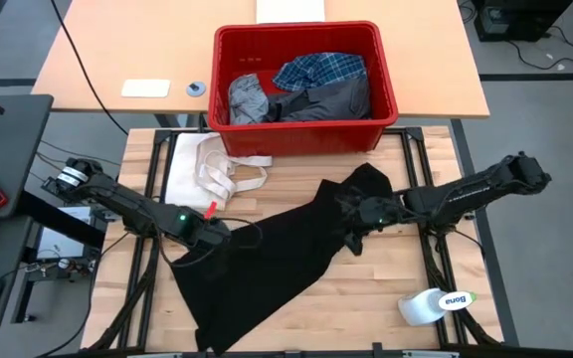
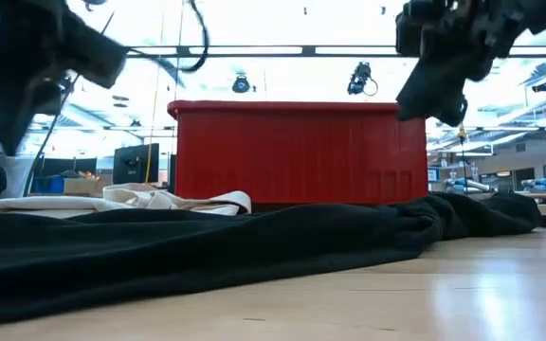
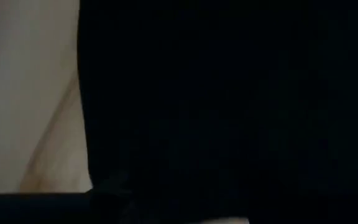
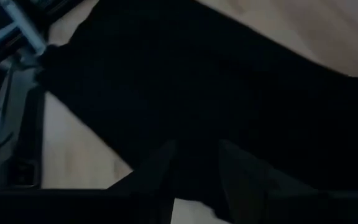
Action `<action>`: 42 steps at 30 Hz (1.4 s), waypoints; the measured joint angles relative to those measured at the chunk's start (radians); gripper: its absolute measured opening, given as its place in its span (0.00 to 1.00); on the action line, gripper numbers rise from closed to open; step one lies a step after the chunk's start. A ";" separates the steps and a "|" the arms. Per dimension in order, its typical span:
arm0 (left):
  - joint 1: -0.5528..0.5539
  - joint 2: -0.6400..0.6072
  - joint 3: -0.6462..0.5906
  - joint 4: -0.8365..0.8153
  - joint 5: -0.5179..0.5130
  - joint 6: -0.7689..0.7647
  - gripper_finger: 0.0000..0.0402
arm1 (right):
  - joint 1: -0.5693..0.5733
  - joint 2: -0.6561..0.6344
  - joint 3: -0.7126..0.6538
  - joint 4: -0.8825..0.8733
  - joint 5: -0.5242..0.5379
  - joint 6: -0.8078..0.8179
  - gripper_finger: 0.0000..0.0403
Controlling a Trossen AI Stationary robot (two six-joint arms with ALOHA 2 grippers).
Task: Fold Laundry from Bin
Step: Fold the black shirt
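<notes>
High view shows the large black garment (image 1: 267,259) spread slantwise over the wooden table (image 1: 366,308), with the left gripper (image 1: 210,235) at its one edge and the right gripper (image 1: 354,213) at the bunched upper end, nearest the red bin (image 1: 304,80). Right wrist view shows black cloth beyond that gripper's two fingers, but the right is part open above the garment, not grasping it; in the low view the cloth lies below it, on the table. Whether the left gripper is clenched on the cloth I cannot tell: its wrist view is filled with black fabric. Behind the right gripper, in the bin, lie the plaid shirt (image 1: 318,70) and the grey garments (image 1: 296,99). Just beyond the left gripper sits a cream-white cloth (image 1: 212,169). To do this step well, I judge, both grippers should hold the cloth and draw apart evenly to flatten the bunched end, keeping clear of the cream cloth
</notes>
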 joint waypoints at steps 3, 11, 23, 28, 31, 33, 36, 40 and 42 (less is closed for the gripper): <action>-0.005 -0.002 -0.001 -0.138 0.090 -0.076 0.45 | 0.053 0.051 0.064 0.001 0.000 -0.015 0.31; -0.020 -0.002 -0.010 -0.218 0.181 -0.147 0.45 | 0.182 0.238 0.300 -0.028 -0.001 -0.170 0.31; -0.031 -0.002 -0.011 -0.072 0.107 0.211 0.45 | 0.292 0.488 0.572 -0.027 0.090 -0.262 0.31; -0.093 -0.002 -0.011 0.250 0.172 0.307 0.45 | 0.284 0.578 0.614 -0.020 0.151 -0.182 0.31; -0.208 0.004 -0.011 0.420 0.136 0.304 0.45 | 0.267 0.592 0.615 -0.028 0.183 -0.057 0.31; -0.301 0.019 -0.011 0.492 0.086 0.280 0.45 | 0.260 0.591 0.615 -0.049 0.215 0.019 0.31; -0.429 0.052 -0.011 0.580 0.042 0.250 0.45 | 0.257 0.580 0.615 -0.069 0.304 0.101 0.31; -0.554 0.105 -0.011 0.673 -0.079 0.236 0.45 | 0.259 0.567 0.616 -0.066 0.423 0.136 0.31; -0.589 0.139 -0.011 0.728 -0.150 0.228 0.45 | 0.256 0.566 0.616 -0.066 0.434 0.136 0.31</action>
